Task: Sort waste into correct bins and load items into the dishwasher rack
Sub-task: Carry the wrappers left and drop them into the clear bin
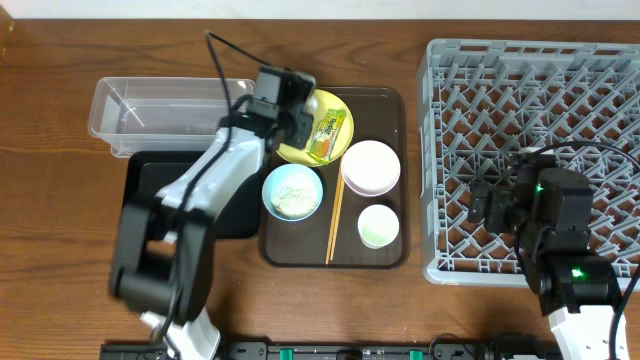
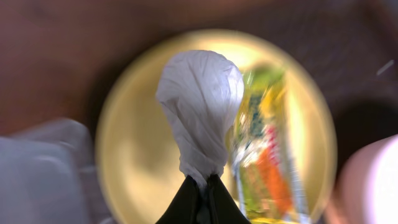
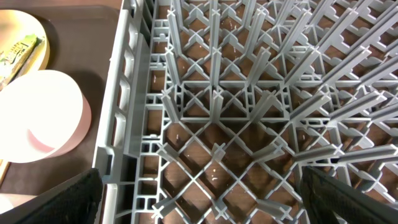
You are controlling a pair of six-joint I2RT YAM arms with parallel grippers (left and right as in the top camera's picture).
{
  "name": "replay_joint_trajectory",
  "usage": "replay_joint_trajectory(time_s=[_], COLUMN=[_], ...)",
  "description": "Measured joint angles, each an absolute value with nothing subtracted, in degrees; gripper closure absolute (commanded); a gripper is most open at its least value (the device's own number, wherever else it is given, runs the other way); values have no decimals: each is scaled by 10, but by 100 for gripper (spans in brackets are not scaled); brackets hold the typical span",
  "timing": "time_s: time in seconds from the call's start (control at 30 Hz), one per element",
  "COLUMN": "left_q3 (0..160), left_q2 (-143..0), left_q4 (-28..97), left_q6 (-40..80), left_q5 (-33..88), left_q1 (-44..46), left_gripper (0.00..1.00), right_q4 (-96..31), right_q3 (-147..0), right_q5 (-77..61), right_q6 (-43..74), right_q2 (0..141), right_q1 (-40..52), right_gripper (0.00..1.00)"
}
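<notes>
My left gripper (image 2: pixel 204 183) is shut on the bottom of a crumpled white scrap (image 2: pixel 199 106), held just above the round yellow plate (image 2: pixel 137 143). The green-and-yellow wrapper (image 2: pixel 267 143) lies on the plate beside the scrap. From overhead, the left gripper (image 1: pixel 303 108) hovers at the plate's (image 1: pixel 343 112) left edge. A light blue bowl (image 1: pixel 293 192) holds white grains. A white bowl (image 1: pixel 371 166), a small cup (image 1: pixel 378 226) and chopsticks (image 1: pixel 335 215) lie on the brown tray (image 1: pixel 385 100). My right gripper (image 3: pixel 202 199) stands open and empty over the grey dishwasher rack (image 3: pixel 217 106).
A clear tub (image 1: pixel 150 105) sits at the back left, with a shallow black tray (image 1: pixel 150 190) in front of it. The rack (image 1: pixel 530 100) fills the right side of the table. Its left wall (image 3: pixel 121 124) stands next to the white bowl (image 3: pixel 37 124).
</notes>
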State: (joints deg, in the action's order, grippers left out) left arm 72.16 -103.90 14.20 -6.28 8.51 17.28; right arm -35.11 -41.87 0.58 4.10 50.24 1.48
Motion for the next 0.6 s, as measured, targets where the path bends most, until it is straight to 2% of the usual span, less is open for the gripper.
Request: replay_joint_trajectory(time_s=[0.17, 0.33, 0.4, 0.43, 0.47, 0.6], left_q3=[722, 722, 722, 722, 722, 722], left_q2=[-959, -954, -958, -959, -961, -963], left_q4=[141, 145, 151, 155, 161, 181], left_q6=[-6, 91, 141, 164, 192, 258], left_q5=[53, 19, 10, 8, 4, -2], left_q1=[142, 82, 58, 46, 36, 20], left_gripper=[94, 94, 84, 70, 62, 47], right_q4=[-351, -351, -351, -351, -351, -351], right_q3=[-419, -419, -419, -419, -419, -419], right_q5=[6, 6, 6, 6, 6, 6], right_q6=[41, 41, 41, 41, 41, 41], right_q2=[502, 502, 502, 502, 502, 502], right_q1=[15, 15, 15, 15, 15, 15], right_gripper=[1, 1, 1, 1, 1, 1])
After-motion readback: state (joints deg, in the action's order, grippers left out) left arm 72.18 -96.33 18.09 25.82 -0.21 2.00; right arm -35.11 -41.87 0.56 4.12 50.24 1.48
